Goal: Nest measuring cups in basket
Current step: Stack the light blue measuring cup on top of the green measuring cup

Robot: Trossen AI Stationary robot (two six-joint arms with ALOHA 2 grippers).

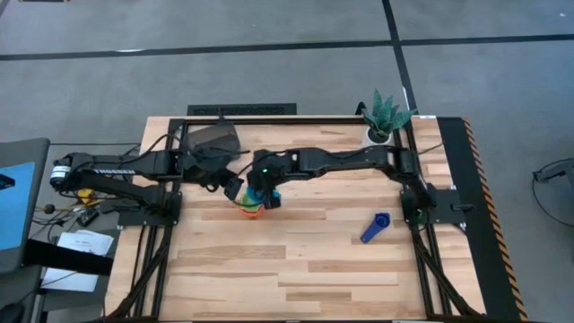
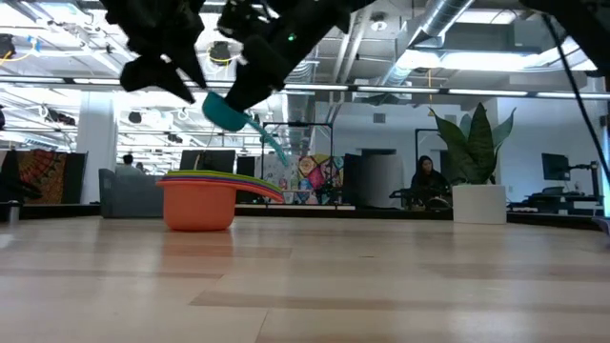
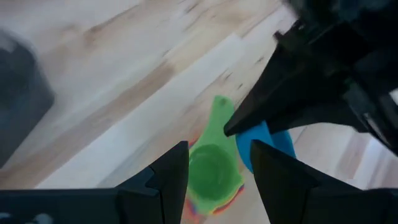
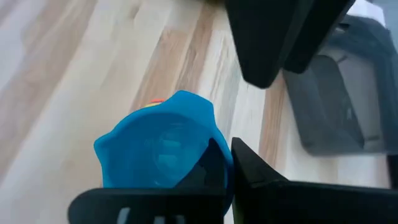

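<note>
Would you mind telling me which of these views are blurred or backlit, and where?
Left wrist view: the table and the dark basket are smeared, while the green cup reads clearly. Right wrist view: the light blue cup fills the foreground, soft-edged. Low view: bright ceiling lights silhouette the arms; the stacked cups stay legible. High view: evenly lit, no glare.

From above, the two dark arms cover most of the stack of nested plastic measuring cups (image 1: pixel 252 207), so only an orange and green sliver shows beside the light blue cup and the colours cannot be counted. In the right wrist view the light blue plastic cup (image 4: pixel 155 149) hides nearly all of that stack, and its handle is lost behind the dark fingers (image 4: pixel 214 165). The dark grey-brown rectangular basket (image 4: pixel 339 99) is cut by the picture's edge there, and in the left wrist view it is only a blur.
</note>
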